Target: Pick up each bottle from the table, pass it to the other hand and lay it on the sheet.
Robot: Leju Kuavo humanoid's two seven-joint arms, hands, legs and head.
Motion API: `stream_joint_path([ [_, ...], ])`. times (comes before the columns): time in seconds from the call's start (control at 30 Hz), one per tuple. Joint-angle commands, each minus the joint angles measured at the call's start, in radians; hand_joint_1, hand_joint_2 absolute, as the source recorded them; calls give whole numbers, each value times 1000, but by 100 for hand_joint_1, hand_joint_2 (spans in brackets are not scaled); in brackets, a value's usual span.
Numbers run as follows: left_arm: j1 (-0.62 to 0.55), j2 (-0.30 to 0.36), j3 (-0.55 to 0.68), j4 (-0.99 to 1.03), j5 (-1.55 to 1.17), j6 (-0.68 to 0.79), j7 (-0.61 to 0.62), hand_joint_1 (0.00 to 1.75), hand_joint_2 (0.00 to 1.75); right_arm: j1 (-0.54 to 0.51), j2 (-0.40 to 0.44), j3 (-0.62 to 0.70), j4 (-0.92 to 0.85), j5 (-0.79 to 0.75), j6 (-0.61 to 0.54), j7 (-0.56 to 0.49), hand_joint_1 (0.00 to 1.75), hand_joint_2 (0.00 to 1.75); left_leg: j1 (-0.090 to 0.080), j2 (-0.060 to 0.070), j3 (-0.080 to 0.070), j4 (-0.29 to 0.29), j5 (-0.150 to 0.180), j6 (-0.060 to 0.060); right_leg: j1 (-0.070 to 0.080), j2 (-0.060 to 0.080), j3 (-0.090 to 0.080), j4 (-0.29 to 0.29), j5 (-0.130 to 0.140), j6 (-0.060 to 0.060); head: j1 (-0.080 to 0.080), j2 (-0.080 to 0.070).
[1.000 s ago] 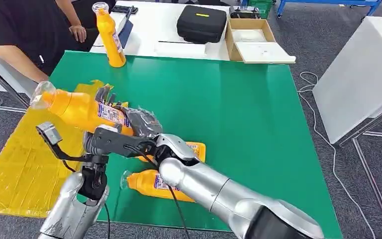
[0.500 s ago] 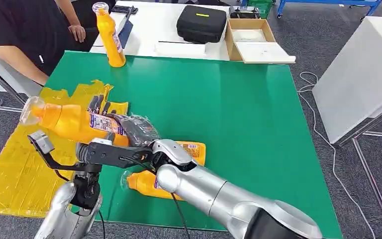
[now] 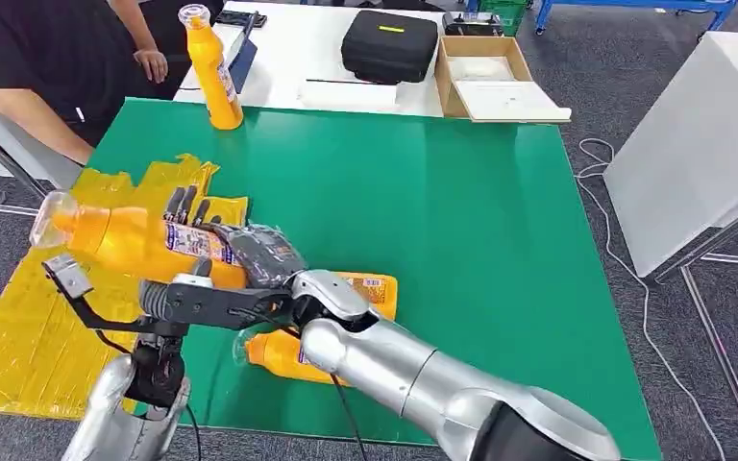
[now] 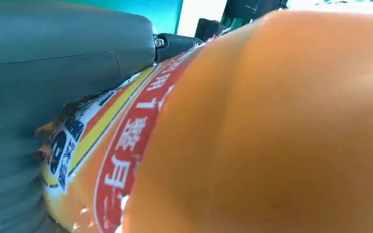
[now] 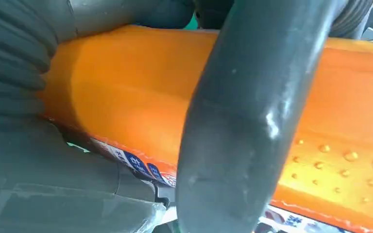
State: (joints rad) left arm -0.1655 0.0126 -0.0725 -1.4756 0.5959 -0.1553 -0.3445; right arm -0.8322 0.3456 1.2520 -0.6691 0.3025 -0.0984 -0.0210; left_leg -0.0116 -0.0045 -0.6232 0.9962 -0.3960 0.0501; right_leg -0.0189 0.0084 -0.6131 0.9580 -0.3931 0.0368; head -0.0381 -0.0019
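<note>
An orange bottle (image 3: 125, 240) with a clear cap hangs on its side in the air, over the green table's left edge and the yellow sheet (image 3: 29, 327). My right hand (image 3: 264, 254) reaches across and grips its labelled end, thumb (image 5: 243, 121) wrapped over the orange body (image 5: 126, 97). My left hand (image 3: 178, 300) is under the same bottle and holds it too; the bottle (image 4: 272, 121) presses close against its grey cover. A second bottle (image 3: 288, 353) lies on the table below my right arm. A third (image 3: 377, 288) lies partly hidden behind that arm. Another bottle (image 3: 213, 72) stands upright at the far left.
A person (image 3: 48, 58) in black stands at the table's far left corner, one hand near the upright bottle. Behind the green table (image 3: 423, 211) a white table carries a black case (image 3: 389, 43) and an open cardboard box (image 3: 490, 77). Another white table (image 3: 701, 144) stands at the right.
Both hands and the held bottle have shifted left and a little lower, so its cap end now hangs over the yellow sheet. The other bottles have not moved.
</note>
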Motion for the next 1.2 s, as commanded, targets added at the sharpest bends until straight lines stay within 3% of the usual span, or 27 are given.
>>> stream_joint_path([
  [0.03, -158, -8, 82, 36, 13, 18, 8, 0, 175, 96, 3, 115, 27, 18, 76, -22, 171, 175, 2, -7, 7, 0, -1, -6, 2, -8, 9, 0, -4, -4, -1, 0],
  [0.73, -176, -41, 103, 14, -1, 19, 21, 0, 175, 110, 3, 66, 96, 35, 51, -44, 175, 175, 1, -6, 2, 0, 0, -3, 2, -6, 1, -2, -1, -2, 0, 0],
  [0.77, -178, -41, 104, 14, -2, 19, 21, 19, 175, 110, 3, 64, 97, 36, 52, -45, 173, 175, 1, -7, 4, 0, 0, -4, 3, -8, 3, -1, -2, -3, 0, 0],
  [0.8, -181, -45, 107, 18, -7, 18, 22, 175, 175, 112, 3, 56, 98, 41, 52, -48, 171, 175, 2, -8, 5, 0, 0, -5, 3, -9, 4, -1, -3, -3, 0, 0],
  [1.2, -182, -47, 108, 22, -12, 14, 23, 175, 175, 117, 3, 45, 99, 50, 52, -50, 171, 175, 1, -5, 2, 0, 0, -3, 2, -6, 1, -1, -1, -2, 0, 0],
])
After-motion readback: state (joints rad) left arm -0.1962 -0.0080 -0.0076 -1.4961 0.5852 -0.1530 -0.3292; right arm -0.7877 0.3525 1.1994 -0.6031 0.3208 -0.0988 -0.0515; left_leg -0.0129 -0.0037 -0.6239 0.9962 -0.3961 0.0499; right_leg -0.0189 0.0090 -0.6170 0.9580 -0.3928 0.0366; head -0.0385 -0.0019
